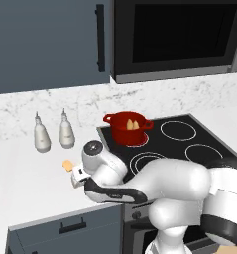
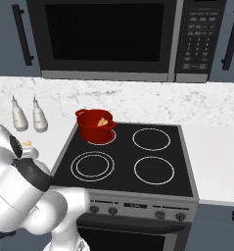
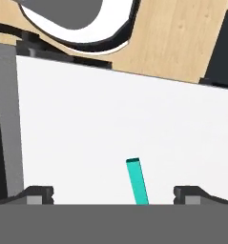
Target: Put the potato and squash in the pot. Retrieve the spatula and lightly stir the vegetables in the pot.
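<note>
1. Microwave (image 2: 108, 39): black door and a keypad panel at its right, mounted above the stove; the keypad writing is too small to read.
2. Stove (image 2: 128, 162): black glass cooktop with four white-ringed burners and a row of knobs along its front edge.
3. Counter (image 1: 26, 178): white, left of the stove, under a marbled backsplash.
4. Pot (image 1: 127, 127): squat, glossy red, two small loop handles, standing on the stove's rear-left burner.
5. Two bottles (image 1: 42, 134): white, narrow-necked, side by side at the counter's back, well apart from the pot; no label can be read.
6. Gripper (image 3: 113, 194): low over the counter near its front edge, fingers spread wide, gripping nothing.
7. Spatula (image 3: 137, 181): thin teal-green handle lying flat on the counter between the fingertips, touching neither; its small yellow-tan blade shows beside the hand in the left base view.
8. Squash (image 1: 131, 124) and potato (image 1: 137, 125): pale tan pieces inside the pot, touching; which is which cannot be told surely.
</note>
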